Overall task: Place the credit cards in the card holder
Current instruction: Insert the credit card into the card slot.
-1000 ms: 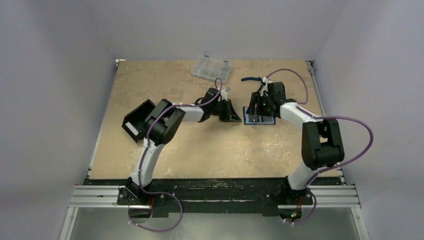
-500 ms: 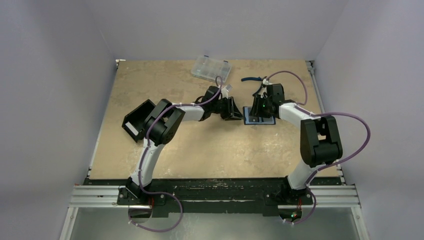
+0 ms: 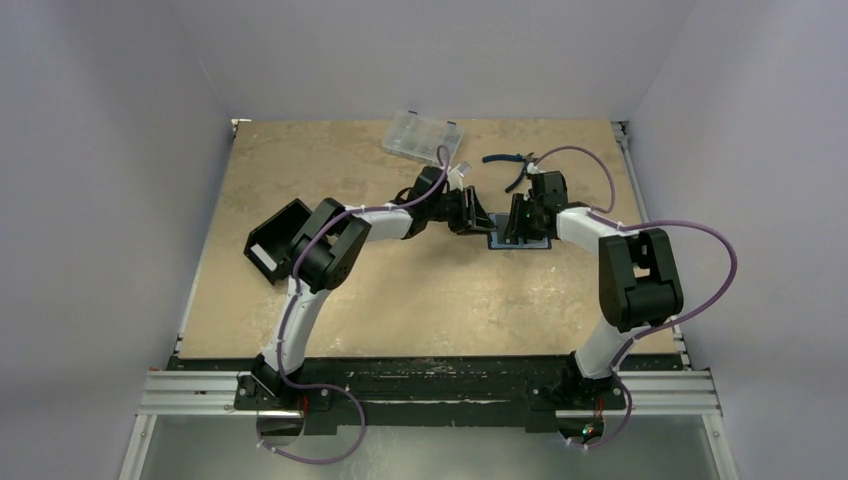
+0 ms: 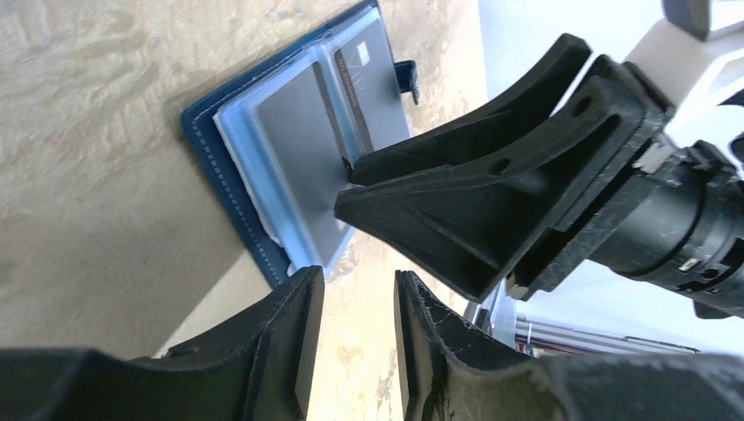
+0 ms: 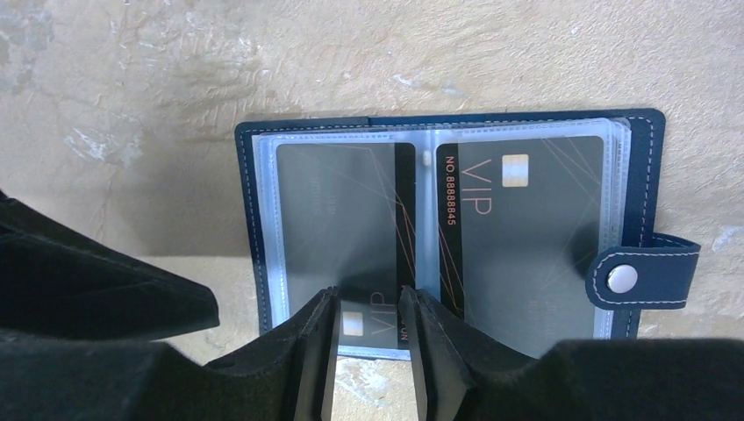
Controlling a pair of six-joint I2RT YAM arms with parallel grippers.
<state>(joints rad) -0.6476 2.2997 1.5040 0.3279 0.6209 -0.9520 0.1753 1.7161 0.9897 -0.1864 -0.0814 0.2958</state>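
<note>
The card holder point(image 5: 245, 219) lies spread open and flat on the desk point(image 5: 132, 105), directly under the right pincer point(image 5: 368, 298). Both of its clear sleeves are filled. The credit cards point(image 5: 526, 246) sit one to a page, grey, each with a dark stripe along the fold. The one on the far page from the pincer's tips reads VIP beside a small chip.

The right pincer stands narrow – a slim gap, with the near page's card showing through it. Its tips are down at that card's lower end. Whether they actually press on the sleeve I cannot tell; nothing is clamped between them. The holder's snap tab point(image 5: 645, 276) sticks out off to that pincer's right, light stud point(image 5: 622, 279) up.

The left pincer point(image 4: 355, 285) waits just beside the holder's edge, tips pointing at it, also narrow and empty, with bare desk showing in the gap.

Beyond both pincers, toward the far wall, lie a clear compartment case point(image 3: 423, 137) and blue-handled pliers point(image 3: 503, 159). A black open box point(image 3: 272, 240) sits well behind the left pincer, by that arm's elbow.
</note>
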